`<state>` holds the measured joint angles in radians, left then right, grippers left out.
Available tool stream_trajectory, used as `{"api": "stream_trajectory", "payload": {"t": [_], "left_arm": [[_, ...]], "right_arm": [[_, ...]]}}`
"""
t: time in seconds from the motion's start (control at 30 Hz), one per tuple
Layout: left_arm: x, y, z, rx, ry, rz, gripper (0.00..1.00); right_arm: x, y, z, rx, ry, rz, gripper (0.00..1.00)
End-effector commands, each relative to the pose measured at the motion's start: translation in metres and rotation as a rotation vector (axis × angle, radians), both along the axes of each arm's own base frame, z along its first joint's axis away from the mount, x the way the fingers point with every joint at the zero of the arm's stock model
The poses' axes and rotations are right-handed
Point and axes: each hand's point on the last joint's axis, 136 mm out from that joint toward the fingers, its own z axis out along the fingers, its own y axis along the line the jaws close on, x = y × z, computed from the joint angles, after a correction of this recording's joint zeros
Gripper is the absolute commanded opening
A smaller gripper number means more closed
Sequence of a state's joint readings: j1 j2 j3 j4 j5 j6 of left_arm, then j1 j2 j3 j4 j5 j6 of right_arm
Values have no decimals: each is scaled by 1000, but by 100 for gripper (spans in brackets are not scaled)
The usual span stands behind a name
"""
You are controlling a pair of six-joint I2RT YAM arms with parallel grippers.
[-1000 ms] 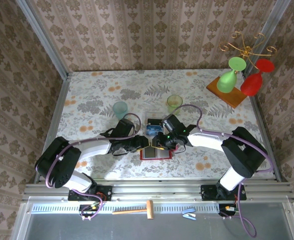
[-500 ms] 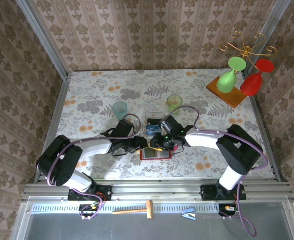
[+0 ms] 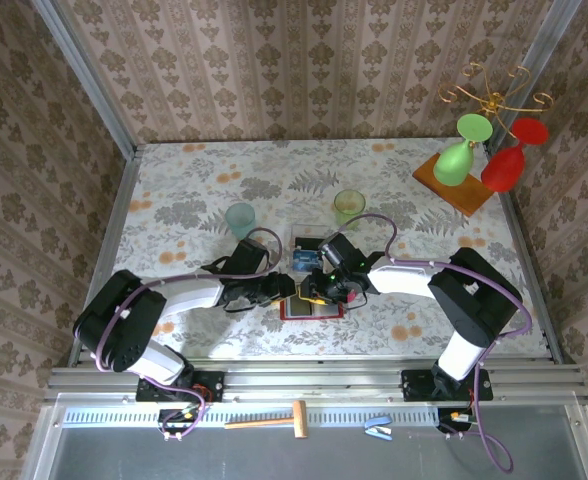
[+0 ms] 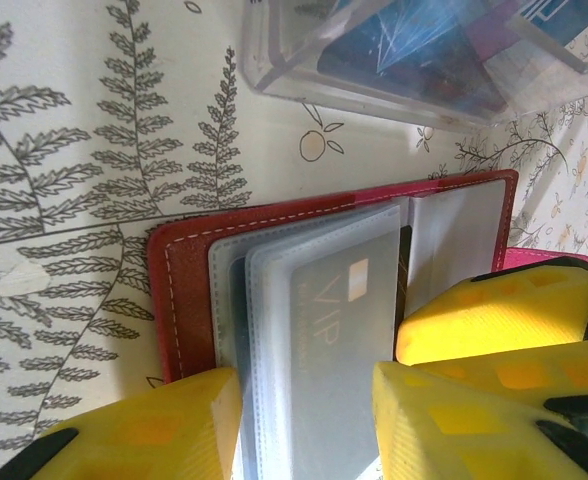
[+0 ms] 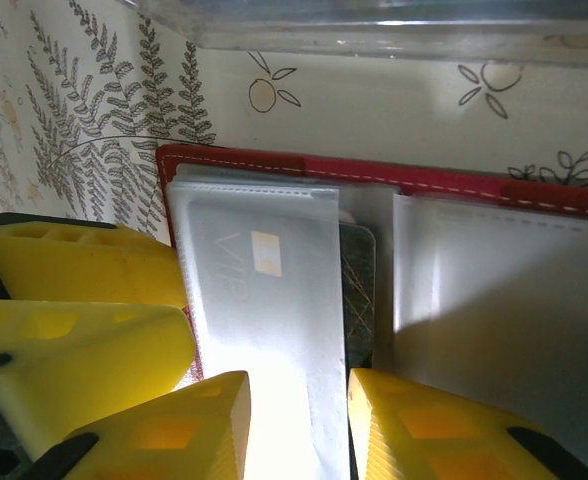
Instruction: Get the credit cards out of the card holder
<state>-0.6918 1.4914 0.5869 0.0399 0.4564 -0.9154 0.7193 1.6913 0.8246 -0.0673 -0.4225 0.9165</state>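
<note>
The red card holder [image 3: 314, 310] [image 4: 179, 290] [image 5: 454, 185] lies open on the table, its frosted sleeves fanned up. A grey card marked VIP [image 4: 344, 330] [image 5: 254, 270] sits inside the top sleeve, and a dark card [image 5: 357, 280] peeks out at the spine. My left gripper [image 3: 289, 290] [image 4: 307, 385] stands over the left page, jaws part open astride the sleeves. Close beside it, my right gripper [image 3: 314, 287] [image 5: 296, 390] is also part open over the same sleeve. A blue card [image 4: 404, 45] lies in the clear box [image 3: 307, 250].
The clear box [image 4: 374, 80] [image 5: 374, 30] stands just behind the holder. A teal cup [image 3: 241, 217] and a green cup [image 3: 349, 205] are further back. A wooden stand [image 3: 459, 185] with green and red glasses occupies the far right corner.
My right gripper has come down a little over the holder, and its jaws have widened slightly. The left arm has not moved.
</note>
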Motion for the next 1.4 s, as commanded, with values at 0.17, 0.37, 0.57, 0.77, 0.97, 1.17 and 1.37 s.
{"api": "stream_trajectory", "payload": {"t": [0.17,0.37,0.57,0.77,0.97,1.17,1.37], "left_arm": [[0,5,-7,27,5,-10,41],[4,2,1,13,-10,-8,41],[10,-1,16,6,-39,-11,41],[11,-6,24,-24,-42,-14,36],[7,-12,25,-48,-30,-29,18],[1,-12,18,-41,-18,-39,9],[-4,-8,5,-24,3,-36,6]], "right_arm": [[-3,-11,-8,-96,4,9,35],[1,-12,4,-88,-32,6,35],[3,-12,14,-76,-60,2,36],[2,-15,13,-80,-61,-3,36],[0,-15,10,-71,-52,-3,36],[-1,-11,6,-53,-33,0,36],[-3,-14,1,-54,-26,-3,35]]}}
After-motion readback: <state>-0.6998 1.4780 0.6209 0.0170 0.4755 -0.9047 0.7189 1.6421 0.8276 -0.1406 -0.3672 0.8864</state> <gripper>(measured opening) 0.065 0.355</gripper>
